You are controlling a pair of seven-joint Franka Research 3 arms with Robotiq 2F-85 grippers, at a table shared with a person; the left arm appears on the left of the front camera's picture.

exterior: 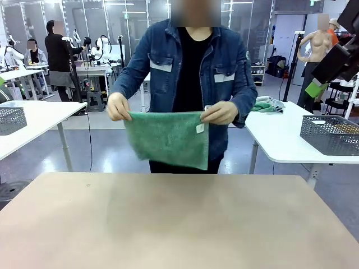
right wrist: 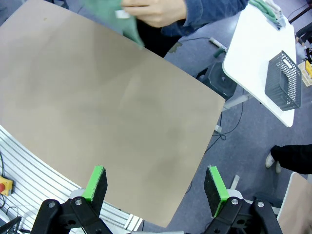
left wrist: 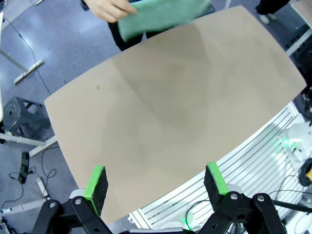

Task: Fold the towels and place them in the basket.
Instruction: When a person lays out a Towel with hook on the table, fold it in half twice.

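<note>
Beyond the table point(exterior: 179, 224) at twelve o'clock, a person point(exterior: 190, 61) holds a towel point(exterior: 168, 137) aloft by its top corners. The left gripper point(left wrist: 155, 171) and right gripper point(right wrist: 155, 171) hover above with jaws apart; reaching early risks pinching a hand point(exterior: 221, 112) or catching a dangling, rumpled cloth.

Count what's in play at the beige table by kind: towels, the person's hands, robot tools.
green towel, held up: 1
person's hands gripping it: 2
open tools, left tool and right tool: 2
Total: 5
</note>
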